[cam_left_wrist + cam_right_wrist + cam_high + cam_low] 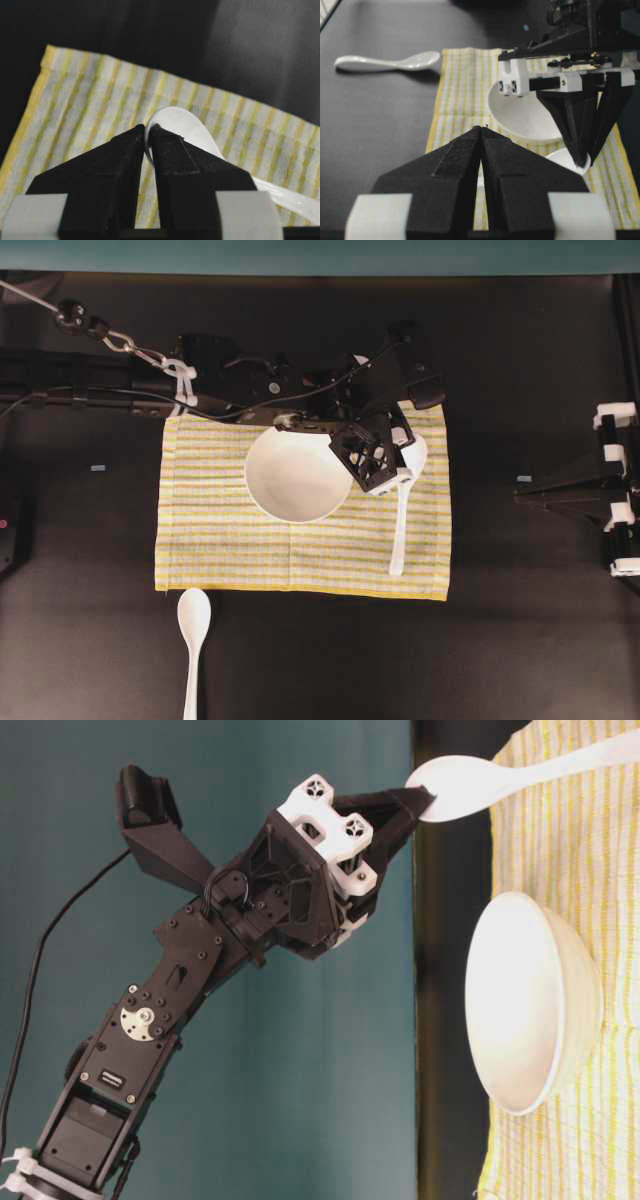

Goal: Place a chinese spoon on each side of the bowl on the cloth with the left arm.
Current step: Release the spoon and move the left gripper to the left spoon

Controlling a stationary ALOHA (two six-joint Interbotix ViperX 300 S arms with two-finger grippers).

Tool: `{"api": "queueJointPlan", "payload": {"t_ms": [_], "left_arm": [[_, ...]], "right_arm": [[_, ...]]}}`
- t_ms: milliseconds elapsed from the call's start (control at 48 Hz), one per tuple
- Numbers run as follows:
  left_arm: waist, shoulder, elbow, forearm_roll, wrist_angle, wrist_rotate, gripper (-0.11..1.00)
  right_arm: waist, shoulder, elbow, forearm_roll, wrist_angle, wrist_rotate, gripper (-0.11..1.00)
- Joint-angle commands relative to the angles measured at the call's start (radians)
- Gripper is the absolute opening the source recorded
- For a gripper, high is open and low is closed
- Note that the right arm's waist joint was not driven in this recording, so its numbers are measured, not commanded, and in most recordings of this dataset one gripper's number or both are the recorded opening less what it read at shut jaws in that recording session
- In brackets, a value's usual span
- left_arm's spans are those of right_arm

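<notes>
Left gripper (402,472) clenched on the rim of a white spoon (404,510), right of centre in the overhead view, above the cloth (220,540) just right of the bowl (295,476). Second spoon (192,640) lower left, off the cloth (on bare table). Right gripper (481,131) closed, holding nothing.

Dark matte desk (520,640), soft glare patches. Teal wall (320,255) along far edge. Small pale blue marks (98,468) on desk.

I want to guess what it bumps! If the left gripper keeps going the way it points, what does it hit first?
Probably the cloth. The left gripper, shut on a spoon, points down at the stripes beside the bowl; the spoon's handle would likely touch first.
</notes>
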Motion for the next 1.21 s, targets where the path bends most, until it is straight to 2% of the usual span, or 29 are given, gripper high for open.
{"api": "queueJointPlan", "payload": {"t_ms": [0, 125, 208, 354, 416, 625, 874, 1041, 1187], "left_arm": [[0.000, -0.003, -0.005, 0.003, -0.012, 0.003, 0.07], [0.002, 0.000, -0.003, 0.003, -0.009, 0.002, 0.10], [0.002, 0.005, 0.002, 0.003, -0.009, 0.002, 0.30], [0.002, 0.012, 0.014, 0.003, -0.009, -0.002, 0.72], [0.002, 0.009, 0.017, 0.003, -0.014, -0.002, 0.83], [-0.012, -0.011, 0.020, 0.003, -0.014, 0.002, 0.82], [-0.097, -0.147, 0.086, 0.003, -0.008, 0.002, 0.82], [-0.156, -0.290, 0.232, 0.003, -0.006, -0.032, 0.82], [-0.222, -0.453, 0.436, 0.003, -0.012, -0.150, 0.81]], "right_arm": [[0.000, 0.006, -0.003, 0.002, -0.005, 0.006, 0.00], [0.000, 0.006, 0.000, 0.002, -0.005, 0.006, 0.00], [0.000, 0.006, 0.002, 0.002, -0.005, 0.006, 0.00], [0.000, 0.006, 0.003, 0.003, -0.005, 0.008, 0.00], [0.000, 0.006, 0.005, 0.003, -0.005, 0.008, 0.00], [0.000, 0.006, 0.006, 0.012, -0.005, 0.008, 0.00], [0.000, -0.003, 0.012, 0.014, -0.005, 0.008, 0.00], [0.000, -0.025, 0.023, 0.014, -0.002, 0.009, 0.00], [0.000, -0.043, 0.026, 0.014, 0.014, 0.008, 0.00]]}}
